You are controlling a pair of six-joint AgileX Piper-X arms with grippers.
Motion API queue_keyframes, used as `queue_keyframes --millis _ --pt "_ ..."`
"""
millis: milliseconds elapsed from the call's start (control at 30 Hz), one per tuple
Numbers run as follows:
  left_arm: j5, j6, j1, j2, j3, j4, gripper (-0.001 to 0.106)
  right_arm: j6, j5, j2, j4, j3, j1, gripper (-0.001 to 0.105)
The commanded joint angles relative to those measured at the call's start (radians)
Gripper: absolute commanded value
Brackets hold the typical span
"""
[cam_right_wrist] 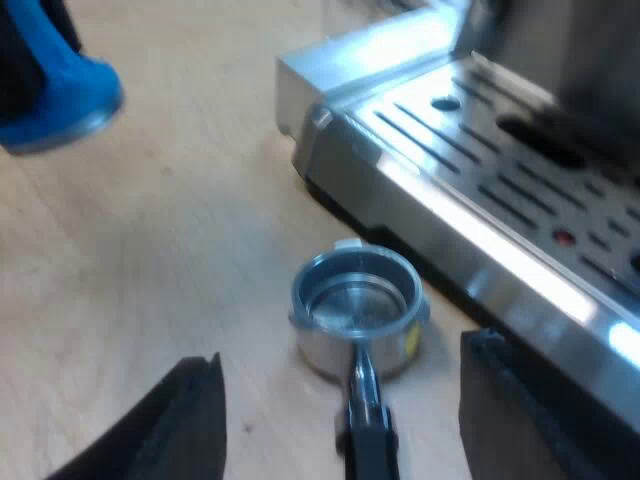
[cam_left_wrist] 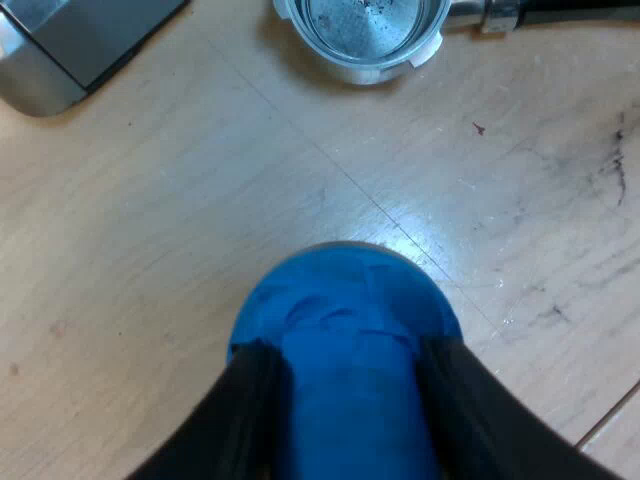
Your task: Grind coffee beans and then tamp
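My left gripper is shut on the blue tamper, its black fingers pressed to both sides of the blue body above the wooden table. Beyond the tamper lies the metal holder, its round basket open upward with a few dark specks inside. In the right wrist view my right gripper is open, its fingers spread to either side of the holder's dark handle. The holder's basket rests on the table just ahead of it. The blue tamper hangs farther off.
The espresso machine's metal drip tray with its slotted grate runs close beside the holder. A corner of the machine's base lies on the wooden table beyond the tamper. A seam in the tabletop passes near the tamper.
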Motion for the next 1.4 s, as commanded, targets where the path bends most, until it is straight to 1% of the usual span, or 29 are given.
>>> queue_keyframes --millis 33,167,300,700,767,967,1167,1200,1300,1400 --pt "0.004 -0.002 -0.005 -0.007 0.000 0.000 0.001 0.047 0.023 -0.001 -0.009 0.025 0.000 0.054" --pt "0.004 -0.002 -0.005 -0.007 0.000 0.000 0.001 0.046 0.023 -0.003 -0.055 0.073 0.000 0.054" --pt "0.004 -0.002 -0.005 -0.007 0.000 0.000 0.001 0.046 0.023 -0.003 -0.092 0.093 0.000 0.054" --pt "0.006 0.003 -0.005 -0.007 0.000 -0.002 0.001 0.043 0.038 -0.003 -0.105 0.093 0.000 0.054" --pt "0.006 0.016 -0.005 -0.007 0.000 -0.014 0.001 0.043 0.038 -0.003 -0.105 0.093 0.000 0.054" --pt "0.006 0.017 -0.005 -0.007 0.000 -0.034 0.001 0.038 0.038 -0.003 -0.105 0.093 0.000 0.054" --pt "0.012 0.017 -0.043 0.009 -0.006 -0.043 0.001 0.035 0.038 -0.003 -0.105 0.093 0.000 0.054" --pt "0.012 0.020 -0.084 0.041 -0.031 -0.043 0.001 0.035 0.038 -0.003 -0.105 0.093 0.000 0.054" --pt "0.012 0.020 -0.111 0.084 -0.075 -0.045 0.001 0.035 0.038 -0.003 -0.105 0.093 0.000 0.054" --pt "0.012 0.020 -0.113 0.133 -0.121 -0.046 0.001 0.035 0.038 -0.003 -0.105 0.093 0.000 0.054"
